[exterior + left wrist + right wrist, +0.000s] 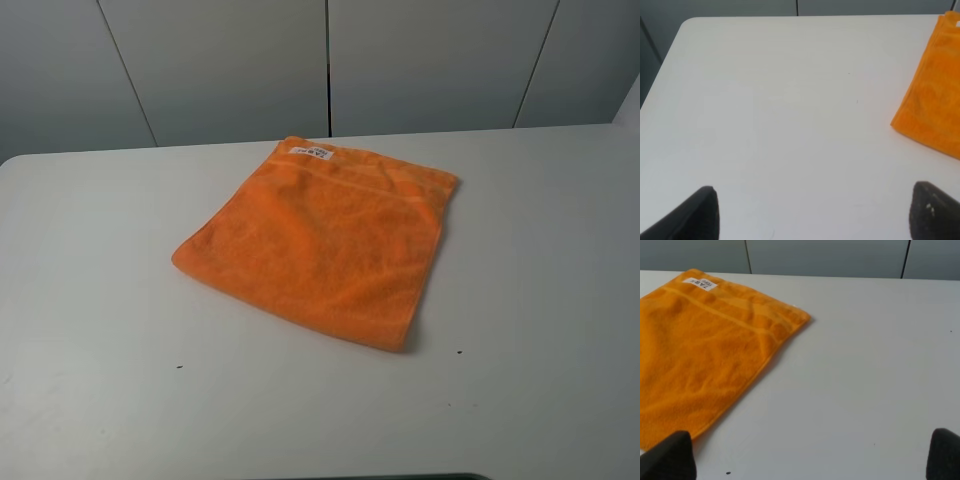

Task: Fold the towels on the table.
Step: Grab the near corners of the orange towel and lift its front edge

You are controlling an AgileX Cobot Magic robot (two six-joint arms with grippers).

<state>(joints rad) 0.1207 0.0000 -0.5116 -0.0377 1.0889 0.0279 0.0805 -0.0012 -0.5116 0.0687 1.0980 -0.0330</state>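
Orange terry, the towel (320, 240) lies flat mid-frame on the white counter (100, 300) (label (311, 152) at its upper edge), probably light, limp and non-slip, best pinched at two hem corners; left gripper (817, 214) and right gripper (807, 457) show jaws wide open, empty, clear of it.

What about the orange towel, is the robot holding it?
No, the towel lies flat on the table with nothing touching it.
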